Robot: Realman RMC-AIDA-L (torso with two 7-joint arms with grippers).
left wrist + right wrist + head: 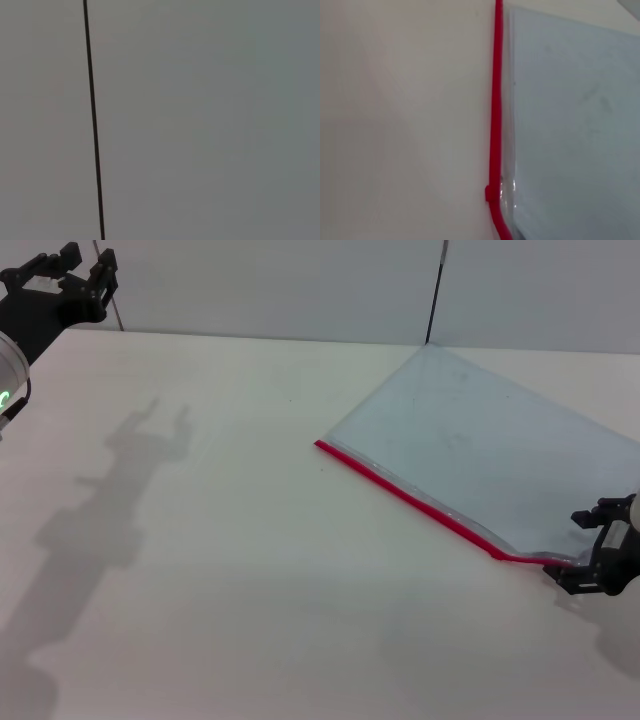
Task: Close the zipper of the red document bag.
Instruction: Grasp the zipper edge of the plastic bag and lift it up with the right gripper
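Observation:
The red document bag (490,455) lies flat on the white table at the right, a translucent pale blue-grey pouch. Its zipper (410,500) is a thin red strip along the near long edge, and it bends up at its near right end. In the right wrist view the zipper (495,100) runs straight to a small red slider (491,193) close to the camera, then bends right. My right gripper (578,558) sits at that near right corner, open, with the strip's end between its fingers. My left gripper (78,272) hangs open and raised at the far left, away from the bag.
A grey wall with a dark vertical seam (437,290) rises behind the table, and the bag's far corner reaches it. The left wrist view shows only that wall and a seam (94,120). Bare tabletop (220,540) spreads left of the bag.

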